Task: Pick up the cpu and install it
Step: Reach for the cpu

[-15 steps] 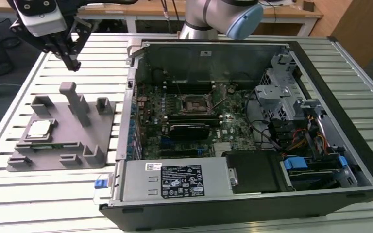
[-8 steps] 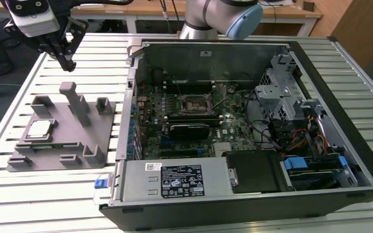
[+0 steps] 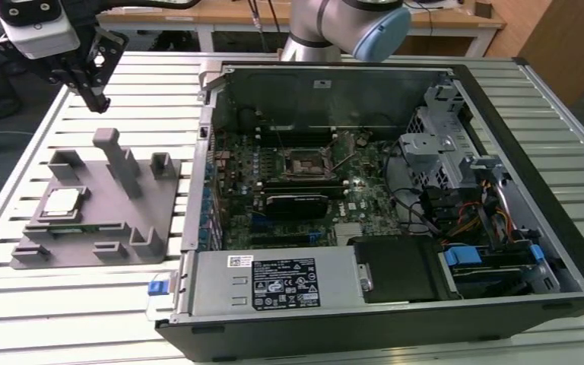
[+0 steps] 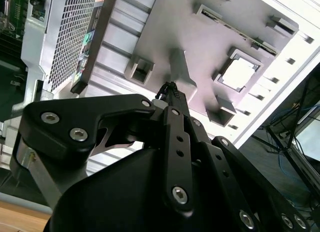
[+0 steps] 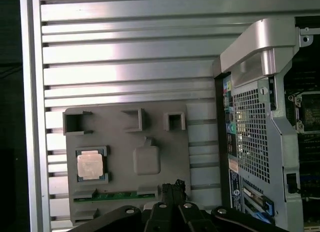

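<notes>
Gripper: the gripper (image 3: 96,103) hangs over the table's far left corner, fingertips pressed together with nothing between them and open air all round.
Cpu: the cpu (image 3: 61,201) lies flat in a square recess of the grey fixture (image 3: 109,224), near-left of the gripper and well apart from it.
Edges: the fixture's tall post (image 3: 118,163) rises to the right of the cpu; the open computer case (image 3: 322,95) stands just beside the fixture's right edge.
Surface: a slatted metal table (image 3: 79,304) bears the fixture and the case.
Room: wooden desks stand beyond the far edge.
Views: the exterior view looks into the case, to the socket (image 3: 303,161); the first wrist view shows a green strip (image 5: 115,195) along the fixture's edge.
</notes>
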You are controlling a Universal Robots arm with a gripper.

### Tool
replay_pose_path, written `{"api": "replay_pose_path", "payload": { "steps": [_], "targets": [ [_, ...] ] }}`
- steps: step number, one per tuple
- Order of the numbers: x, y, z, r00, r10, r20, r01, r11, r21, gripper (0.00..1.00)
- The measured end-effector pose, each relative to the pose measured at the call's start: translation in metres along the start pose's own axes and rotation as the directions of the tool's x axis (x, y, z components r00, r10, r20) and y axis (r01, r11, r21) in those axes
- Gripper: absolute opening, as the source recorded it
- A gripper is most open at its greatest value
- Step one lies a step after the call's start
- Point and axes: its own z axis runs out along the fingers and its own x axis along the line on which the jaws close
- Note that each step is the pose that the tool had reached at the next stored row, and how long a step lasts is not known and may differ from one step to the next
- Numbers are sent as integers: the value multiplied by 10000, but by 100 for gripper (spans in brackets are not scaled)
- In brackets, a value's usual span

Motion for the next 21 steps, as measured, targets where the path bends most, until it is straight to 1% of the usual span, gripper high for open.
{"api": "replay_pose_path", "payload": {
  "steps": [13, 19, 21],
  "targets": [
    [194, -15, 6, 10000, 1, -1, -1, 10000, 0, 11],
    [320, -23, 10, 10000, 1, 0, -1, 10000, 0, 11],
    [377, -26, 12, 10000, 1, 0, -1, 10000, 0, 11]
  ]
}}
